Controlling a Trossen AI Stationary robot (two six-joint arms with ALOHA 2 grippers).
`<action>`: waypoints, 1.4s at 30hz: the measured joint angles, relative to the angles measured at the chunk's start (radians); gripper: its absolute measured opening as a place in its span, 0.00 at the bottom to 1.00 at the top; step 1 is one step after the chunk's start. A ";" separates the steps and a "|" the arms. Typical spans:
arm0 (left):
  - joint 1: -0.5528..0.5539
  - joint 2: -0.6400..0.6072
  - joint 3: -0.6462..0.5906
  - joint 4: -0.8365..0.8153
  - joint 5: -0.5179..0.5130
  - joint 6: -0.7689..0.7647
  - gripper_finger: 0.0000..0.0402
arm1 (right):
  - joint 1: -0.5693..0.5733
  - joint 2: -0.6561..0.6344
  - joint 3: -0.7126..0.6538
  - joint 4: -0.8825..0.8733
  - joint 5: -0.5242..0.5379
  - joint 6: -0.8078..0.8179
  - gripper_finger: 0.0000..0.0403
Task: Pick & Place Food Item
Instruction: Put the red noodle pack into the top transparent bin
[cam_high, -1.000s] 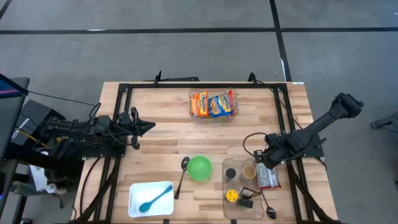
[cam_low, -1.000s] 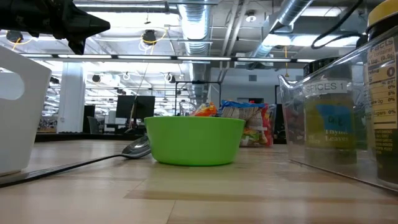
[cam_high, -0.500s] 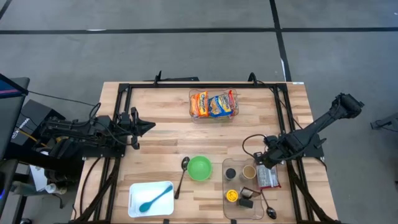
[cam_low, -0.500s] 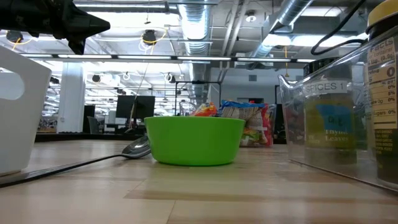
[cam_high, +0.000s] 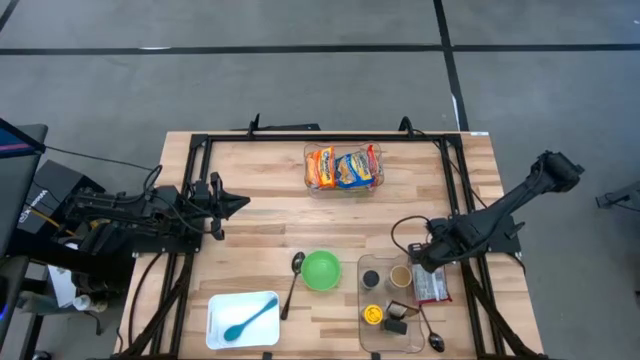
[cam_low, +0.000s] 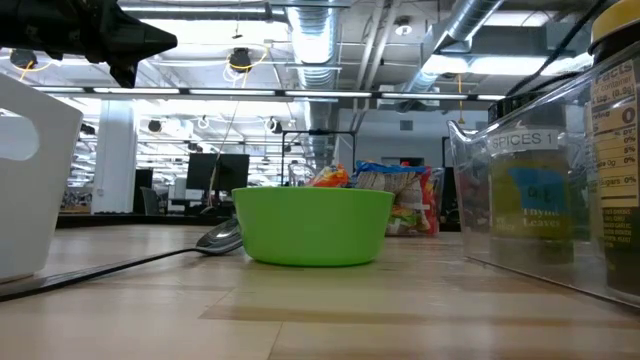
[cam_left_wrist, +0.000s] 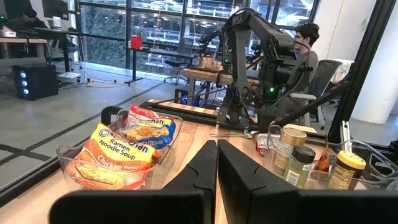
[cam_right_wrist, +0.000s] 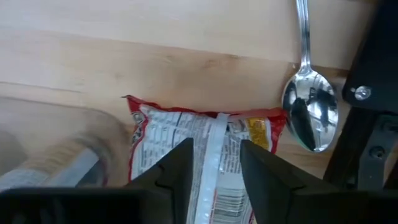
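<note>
A red-and-white food packet (cam_high: 432, 285) lies flat on the table by the right rail, printed back up, beside a clear spice bin (cam_high: 390, 300). My right gripper (cam_high: 428, 262) points down over the packet's far end. In the right wrist view it (cam_right_wrist: 216, 148) is open, one finger on each side of the packet's back seam (cam_right_wrist: 214, 134). My left gripper (cam_high: 240, 203) waits at the table's left, level and shut (cam_left_wrist: 216, 168). More ramen packets (cam_high: 343, 168) fill a clear tub at the far middle. My right gripper comes at the packet from above with its fingers (cam_right_wrist: 180, 162) on either side of the raised back seam, near the packet's end. Whether the fingers touch the wrapper I cannot tell. The packet rests flat on the wood.
A green bowl (cam_high: 321, 270) and a spoon (cam_high: 295, 280) sit near the table's middle. A white tray with a blue spoon (cam_high: 242, 320) is at the near left. Another metal spoon (cam_right_wrist: 309, 112) lies right beside the packet, against the black frame rail (cam_high: 470, 300).
</note>
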 joint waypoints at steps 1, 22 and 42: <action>0.000 0.000 0.000 0.000 0.000 0.000 0.02 | -0.003 0.009 0.000 0.000 -0.003 -0.001 0.32; 0.000 0.000 0.000 0.008 0.000 0.000 0.02 | -0.012 0.146 0.000 0.092 -0.045 -0.061 0.30; 0.000 0.000 0.000 0.008 0.000 0.000 0.02 | -0.012 0.157 0.001 0.100 -0.041 -0.063 0.11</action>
